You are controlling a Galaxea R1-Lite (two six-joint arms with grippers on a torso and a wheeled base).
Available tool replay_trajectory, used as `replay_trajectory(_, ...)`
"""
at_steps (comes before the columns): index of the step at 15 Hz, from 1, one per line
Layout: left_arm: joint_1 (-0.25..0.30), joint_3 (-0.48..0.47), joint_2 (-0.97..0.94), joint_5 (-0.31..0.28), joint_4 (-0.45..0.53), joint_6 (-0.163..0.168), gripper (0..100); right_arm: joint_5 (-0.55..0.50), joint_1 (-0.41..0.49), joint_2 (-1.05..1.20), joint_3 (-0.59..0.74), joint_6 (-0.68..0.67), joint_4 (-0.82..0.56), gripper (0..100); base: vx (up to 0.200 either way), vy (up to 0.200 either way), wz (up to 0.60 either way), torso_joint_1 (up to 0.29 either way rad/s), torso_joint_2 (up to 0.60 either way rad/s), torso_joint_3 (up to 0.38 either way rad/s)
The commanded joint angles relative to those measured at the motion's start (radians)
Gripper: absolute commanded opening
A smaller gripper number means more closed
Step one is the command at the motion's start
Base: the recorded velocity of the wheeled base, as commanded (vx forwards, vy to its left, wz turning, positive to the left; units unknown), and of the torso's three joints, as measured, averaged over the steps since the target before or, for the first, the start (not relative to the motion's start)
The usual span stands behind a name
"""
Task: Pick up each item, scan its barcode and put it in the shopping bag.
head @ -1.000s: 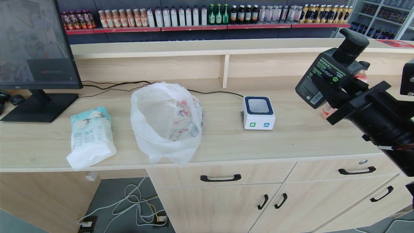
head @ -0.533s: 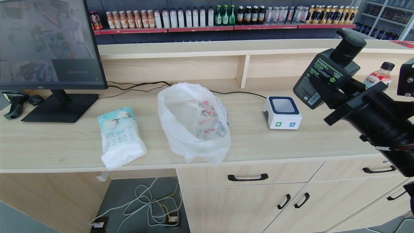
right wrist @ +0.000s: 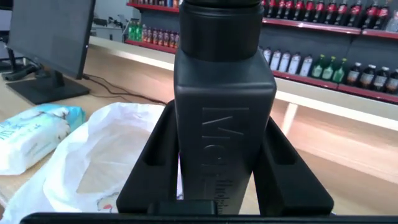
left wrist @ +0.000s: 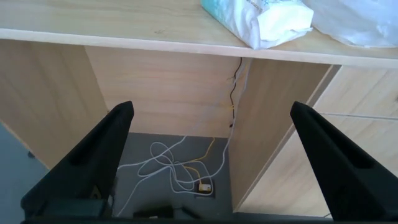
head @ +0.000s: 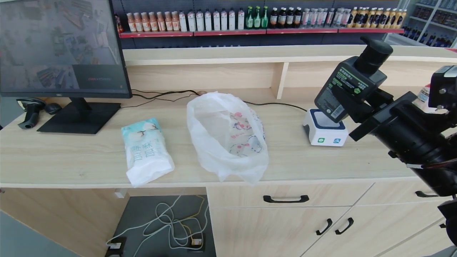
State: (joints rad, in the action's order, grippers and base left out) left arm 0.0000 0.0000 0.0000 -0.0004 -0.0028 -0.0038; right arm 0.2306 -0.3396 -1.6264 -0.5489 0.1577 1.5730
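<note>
Wooden counter (head: 71, 157) bears shopping bag (head: 225, 139), scanner (head: 326, 134), monitor (head: 60, 46); bottle shelves (head: 228, 33) behind.

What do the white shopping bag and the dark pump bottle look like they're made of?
The white shopping bag: thin plastic film, probably; translucent, crinkled, print showing through. The dark squarish pump bottle: seemingly rigid matte plastic; moulded lettering, printed label.

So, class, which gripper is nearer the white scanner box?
Right. The right gripper holds the dark bottle close over the scanner; the left gripper hangs below the counter edge, far off.
</note>
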Motion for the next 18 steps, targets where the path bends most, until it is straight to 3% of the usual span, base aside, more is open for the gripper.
replay_trajectory(1, 0.0, 0.0, 0.0, 0.0, 0.0, -0.001, 100, 0.001, -0.004, -0.012, 0.0, 0.0, -0.002, 0, 0.0, 0.0, 0.6, 0.002, 0.0, 0.002)
replay_trajectory(7, 0.0, 0.0, 0.0, 0.0, 0.0, -0.001, 100, 0.001, -0.003, -0.072, -0.051, 0.002, -0.002, 0, 0.0, 0.0, 0.6, 0.001, 0.0, 0.003)
replay_trajectory(18, 0.0, 0.0, 0.0, 0.0, 0.0, 0.002, 100, 0.001, 0.094, -0.3, -0.137, -0.026, -0.002, 0, 0.0, 0.0, 0.0, 0.0, 0.0, 0.0)
